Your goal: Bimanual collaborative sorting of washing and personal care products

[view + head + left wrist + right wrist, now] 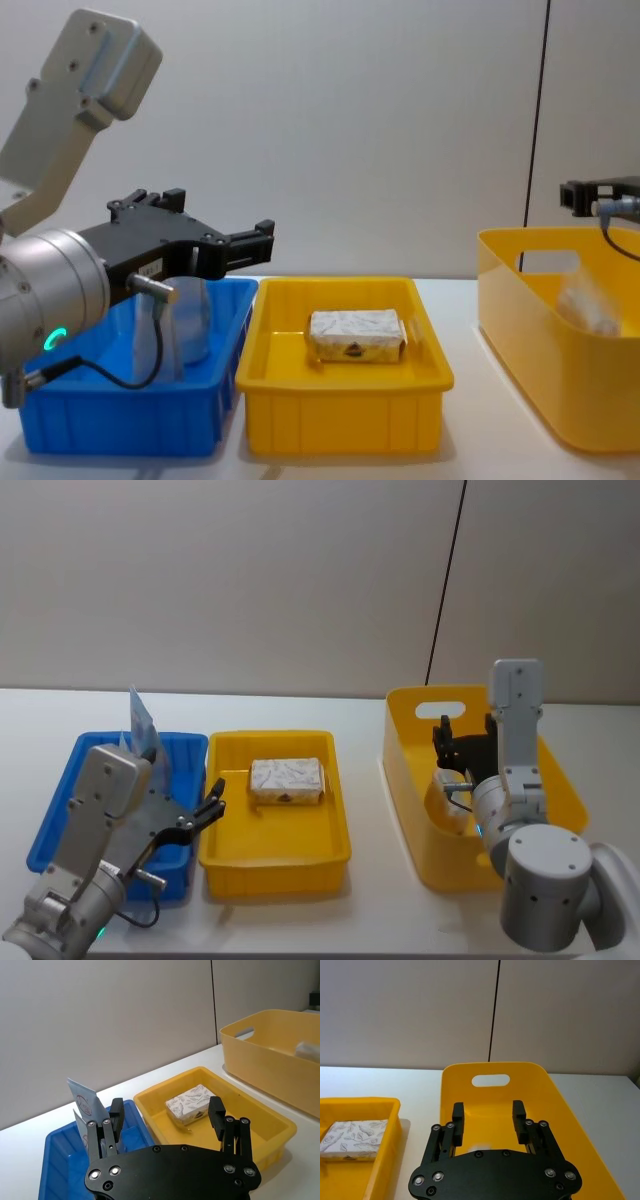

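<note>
**Both jaws spread, nothing in either**

My left jaws are hovering spread over the seam between the blue bin and the yellow tray, pointing toward 2 o'clock in the head view. My right jaws are hanging spread above the yellow tub, which is sitting at 3 o'clock from the tray on the surface.

What I am worrying about: my left jaws are sitting close to the two rims, so a careless descent could be catching a rim and shoving a container sideways. The tubes are standing on end just beside my left arm – one brush from it would probably be tipping them over. On the right, the tub's walls are tall, and the crinkly pack is still dropping inside; reaching for it, I could be scraping a wall or pinching loose wrapper and letting it slip.

The wrapped bar is lying flat in the tray's 12 o'clock half, its long axis running 9 to 3. The tubes are occupying the bin's 12 o'clock end, long axis near upright, flat crimped ends up. I cannot tell the pack's heading.
</note>
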Robot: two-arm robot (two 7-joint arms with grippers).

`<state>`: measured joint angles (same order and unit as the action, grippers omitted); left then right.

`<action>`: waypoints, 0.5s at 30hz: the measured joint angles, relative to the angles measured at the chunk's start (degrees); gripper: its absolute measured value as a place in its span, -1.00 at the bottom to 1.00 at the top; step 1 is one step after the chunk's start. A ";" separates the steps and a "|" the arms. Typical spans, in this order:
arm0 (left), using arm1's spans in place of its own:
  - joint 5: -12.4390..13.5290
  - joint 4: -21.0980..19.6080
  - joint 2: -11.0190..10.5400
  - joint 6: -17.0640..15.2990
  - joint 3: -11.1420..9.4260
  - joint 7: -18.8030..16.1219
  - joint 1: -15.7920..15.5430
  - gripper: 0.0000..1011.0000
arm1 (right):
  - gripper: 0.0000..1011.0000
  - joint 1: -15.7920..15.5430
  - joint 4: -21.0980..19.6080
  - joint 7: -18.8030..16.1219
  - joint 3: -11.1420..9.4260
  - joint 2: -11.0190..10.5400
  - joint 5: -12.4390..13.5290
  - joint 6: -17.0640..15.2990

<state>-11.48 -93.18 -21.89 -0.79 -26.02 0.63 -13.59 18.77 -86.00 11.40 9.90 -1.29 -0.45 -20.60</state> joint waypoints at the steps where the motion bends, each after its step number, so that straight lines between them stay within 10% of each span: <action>1: 0.00 0.00 0.00 0.00 0.00 0.00 0.00 0.98 | 0.14 0.09 0.20 -0.02 -0.02 -0.05 -0.17 -0.07; 15: 0.00 0.00 0.00 0.00 0.00 0.00 0.00 0.98 | 0.96 0.31 0.51 -1.33 0.15 -0.47 -1.12 0.88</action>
<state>-11.48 -93.18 -21.89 -0.79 -26.02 0.63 -13.59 19.07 -85.49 10.08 10.05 -1.76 -1.57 -19.71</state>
